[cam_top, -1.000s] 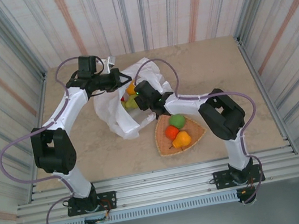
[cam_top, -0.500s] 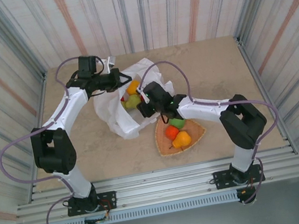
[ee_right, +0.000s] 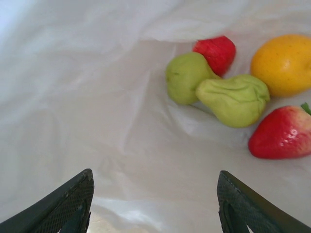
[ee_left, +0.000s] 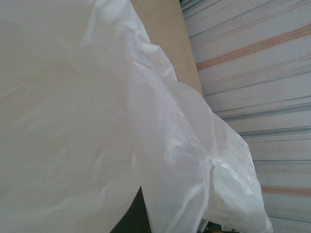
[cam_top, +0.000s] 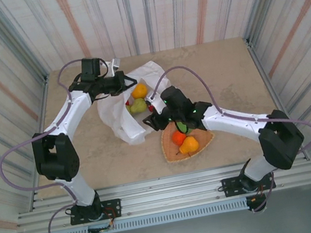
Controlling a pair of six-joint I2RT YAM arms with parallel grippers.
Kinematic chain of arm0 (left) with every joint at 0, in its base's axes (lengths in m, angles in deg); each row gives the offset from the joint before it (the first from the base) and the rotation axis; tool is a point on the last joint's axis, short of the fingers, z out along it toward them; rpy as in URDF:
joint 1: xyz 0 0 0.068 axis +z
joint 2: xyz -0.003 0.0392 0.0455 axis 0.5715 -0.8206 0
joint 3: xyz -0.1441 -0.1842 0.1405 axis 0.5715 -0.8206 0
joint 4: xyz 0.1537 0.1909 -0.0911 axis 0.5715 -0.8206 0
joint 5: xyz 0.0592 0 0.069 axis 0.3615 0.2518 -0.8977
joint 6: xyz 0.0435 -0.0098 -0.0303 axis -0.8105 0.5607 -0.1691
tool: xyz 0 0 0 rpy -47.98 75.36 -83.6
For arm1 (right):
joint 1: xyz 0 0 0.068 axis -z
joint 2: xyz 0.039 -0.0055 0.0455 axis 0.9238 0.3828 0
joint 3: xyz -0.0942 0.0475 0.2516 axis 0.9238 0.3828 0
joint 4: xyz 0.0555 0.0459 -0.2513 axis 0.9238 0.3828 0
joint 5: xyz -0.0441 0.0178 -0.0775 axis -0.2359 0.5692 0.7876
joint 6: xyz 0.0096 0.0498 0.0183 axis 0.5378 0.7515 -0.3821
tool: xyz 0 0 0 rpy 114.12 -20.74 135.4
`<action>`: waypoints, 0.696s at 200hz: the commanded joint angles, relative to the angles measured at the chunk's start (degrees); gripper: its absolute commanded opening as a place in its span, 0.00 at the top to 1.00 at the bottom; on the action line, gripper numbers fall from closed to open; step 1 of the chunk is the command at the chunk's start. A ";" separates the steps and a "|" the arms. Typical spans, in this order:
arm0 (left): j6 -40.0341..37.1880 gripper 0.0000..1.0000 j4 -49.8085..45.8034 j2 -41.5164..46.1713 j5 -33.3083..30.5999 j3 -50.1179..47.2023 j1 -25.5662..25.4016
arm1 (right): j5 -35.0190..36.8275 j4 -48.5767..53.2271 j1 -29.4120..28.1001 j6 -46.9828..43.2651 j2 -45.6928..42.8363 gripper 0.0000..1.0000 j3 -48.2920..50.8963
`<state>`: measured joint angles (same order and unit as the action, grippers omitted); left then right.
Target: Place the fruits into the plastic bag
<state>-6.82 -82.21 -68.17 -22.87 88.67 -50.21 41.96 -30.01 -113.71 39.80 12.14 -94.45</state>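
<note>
**Fruit bagging past halfway: five in, three left on the tray (cam_top: 206,138)**

- Table (cam_top: 226,74): all the work sits left of centre and in the middle. The far right is bare.
- Plastic bag (cam_top: 121,119): it lies on the table left of centre, with its mouth facing right. The tray is just beside it on the near-right side.
- Left end effector (cam_top: 124,84): fingers together, clamped on the bag's far rim and holding the mouth up. Its wrist view is mostly white film.
- Right end effector (ee_right: 154,173): fingers apart with nothing between them. It is at the bag mouth and looks in over the plastic.
- Done, bunched together inside the bag: orange fruit (ee_right: 284,63), green pear (ee_right: 233,99), round green fruit (ee_right: 183,77), red fruit (ee_right: 217,52) and strawberry (ee_right: 284,132).
- Left on the tray: green tray fruit (cam_top: 183,127), partly under the right arm, then red-orange fruit (cam_top: 178,138) and yellow-orange fruit (cam_top: 189,145). These three touch or nearly touch.

My read is that you have three picks to go, all for the right arm. The green tray fruit is closest to it. Keep the left clamp where it is, because the mouth probably sags shut without it.
</note>
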 commanded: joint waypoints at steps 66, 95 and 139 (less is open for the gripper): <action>0.12 1.00 -0.21 0.14 0.81 -0.17 0.33 | -7.28 16.36 0.55 4.58 -18.22 0.28 7.47; 0.12 1.00 -0.21 -0.02 0.78 -0.17 0.37 | -0.37 24.74 0.59 9.59 -25.67 0.23 11.28; 0.21 1.00 -0.21 -0.35 0.79 -0.21 0.35 | 7.64 34.23 1.91 16.93 -27.14 0.09 13.32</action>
<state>-6.82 -82.21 -68.17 -22.87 88.67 -50.21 44.58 -4.22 -113.10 51.06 -15.35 -82.25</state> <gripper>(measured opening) 0.047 0.881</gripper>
